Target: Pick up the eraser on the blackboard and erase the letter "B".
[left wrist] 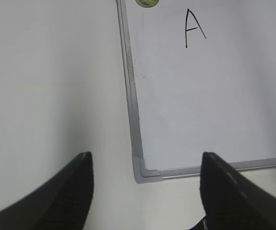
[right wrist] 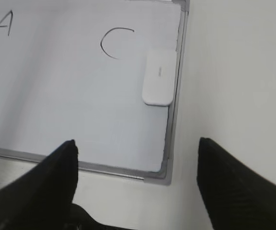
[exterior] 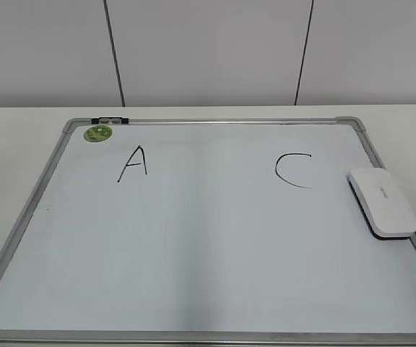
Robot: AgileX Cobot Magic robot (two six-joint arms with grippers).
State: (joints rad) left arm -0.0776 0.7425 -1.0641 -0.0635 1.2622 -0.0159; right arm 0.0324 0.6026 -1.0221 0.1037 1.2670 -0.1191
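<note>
Exterior view: we see the blackboard [exterior: 208,246], a white dry-erase board in a silver frame, lying flat on the pale surface [exterior: 20,123]. Letter "A" [exterior: 133,164] sits upper left, letter "C" [exterior: 292,170] upper right; the stretch between them is bare, and we can't find the letter "B" anywhere. The eraser [exterior: 383,202] lies on the board at the right edge, just right of the "C", touching the frame. A green sticker [exterior: 99,133] sits in the top left corner. No arms show here.

Left wrist view: our left gripper [left wrist: 145,191] hangs above the board's near left corner, jaws spread wide, nothing between them.

Right wrist view: our right gripper [right wrist: 138,179] hangs above the near right corner, jaws wide apart and empty, the eraser well ahead of them against the frame.
</note>
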